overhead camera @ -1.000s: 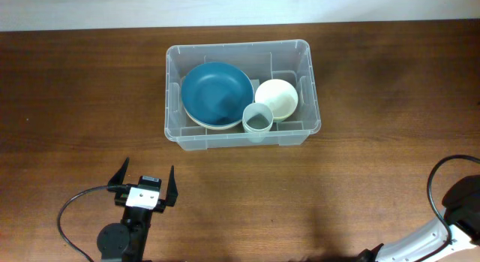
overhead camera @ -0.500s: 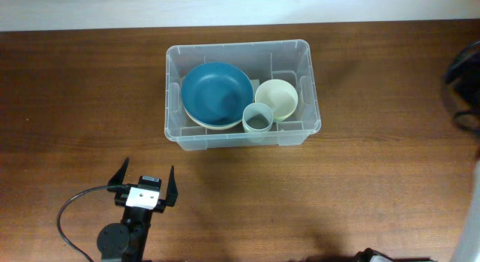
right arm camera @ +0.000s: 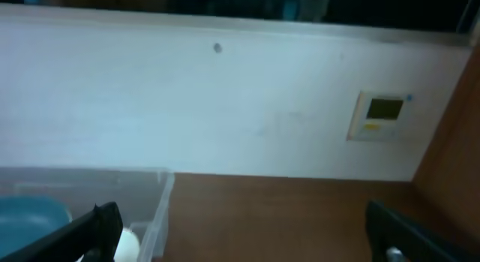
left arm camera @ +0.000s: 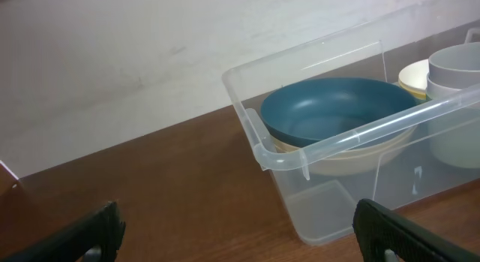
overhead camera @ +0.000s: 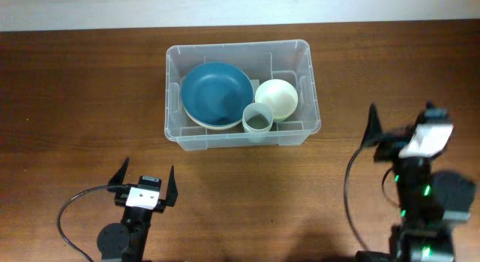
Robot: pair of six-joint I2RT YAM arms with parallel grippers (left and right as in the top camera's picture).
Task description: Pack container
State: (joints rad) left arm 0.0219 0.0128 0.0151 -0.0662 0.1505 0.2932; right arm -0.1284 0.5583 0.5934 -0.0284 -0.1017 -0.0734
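Note:
The clear plastic container stands at the table's middle back. It holds a blue bowl stacked on a cream one, a small cream bowl and a grey cup. My left gripper is open and empty, in front of the container's left end. The left wrist view shows its fingers wide apart, facing the container's corner and the blue bowl. My right gripper is open and empty, to the right of the container. The right wrist view shows the container's right rim.
Bare brown wooden table lies around the container. Black cables loop by the left arm's base and the right arm. A pale wall with a small panel stands behind the table's far edge.
The right arm has swung in from the lower right edge and now stands right of the container with its gripper open. The left arm and the container have not moved.

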